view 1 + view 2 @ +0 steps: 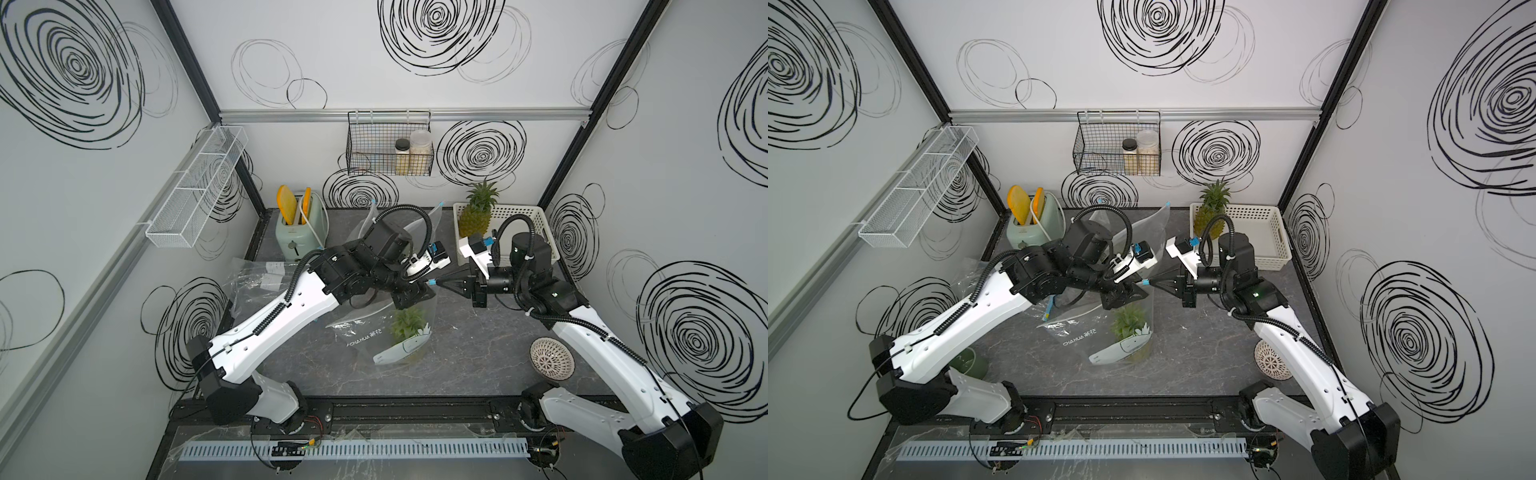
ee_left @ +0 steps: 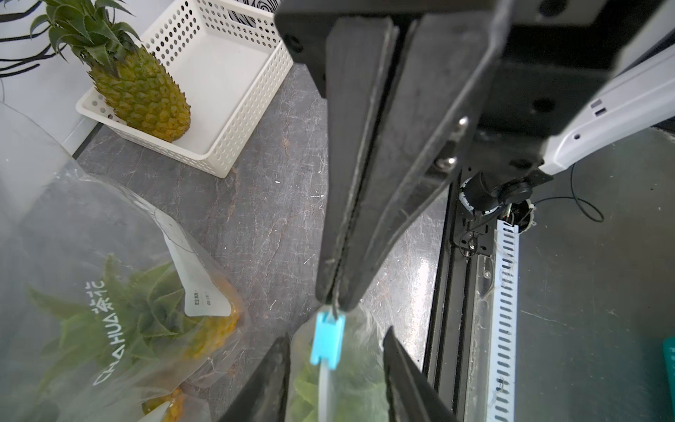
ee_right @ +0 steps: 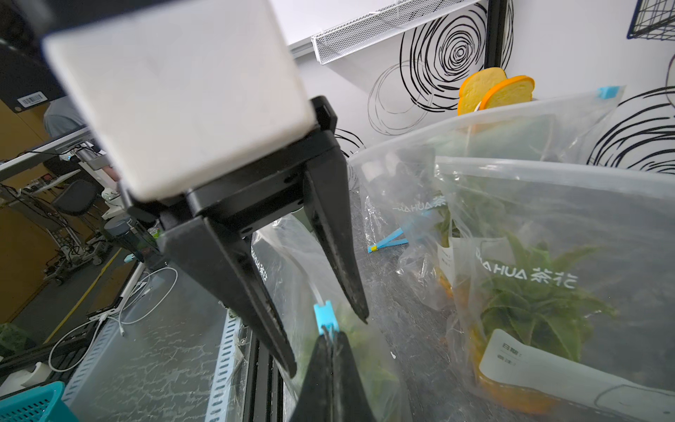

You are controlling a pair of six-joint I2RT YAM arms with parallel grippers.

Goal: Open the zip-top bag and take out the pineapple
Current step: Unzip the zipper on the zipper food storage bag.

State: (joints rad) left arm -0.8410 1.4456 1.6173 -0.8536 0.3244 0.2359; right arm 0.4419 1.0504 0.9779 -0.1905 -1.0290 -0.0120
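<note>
Near the middle of the table [image 1: 478,345], a clear zip-top bag [image 1: 374,332] is held up by its top edge, while its lower part rests on the dark marbled surface. Through the plastic the pineapple [image 1: 409,326] is seen inside, its green crown turned toward the held edge. In both top views it is found just in front of the point where the two arms meet. The bag's blue slider [image 2: 327,338] is pinched by the right hand [image 2: 334,297], whose jaws are pressed together on it at their very tips. The left hand [image 2: 337,333] is spread. Its fingers [image 3: 263,292] are set on either side of the bag's top edge, close to the slider, and no contact with the plastic can be made out. Whether the zip is parted cannot be told. At the back right of the table a second pineapple [image 1: 473,220] is stood upright in the left end of a white perforated basket [image 1: 530,220]. A mint-green toaster [image 1: 297,232] is placed at the back left, and a patterned bowl [image 1: 552,359] is partly hidden under the right arm.
</note>
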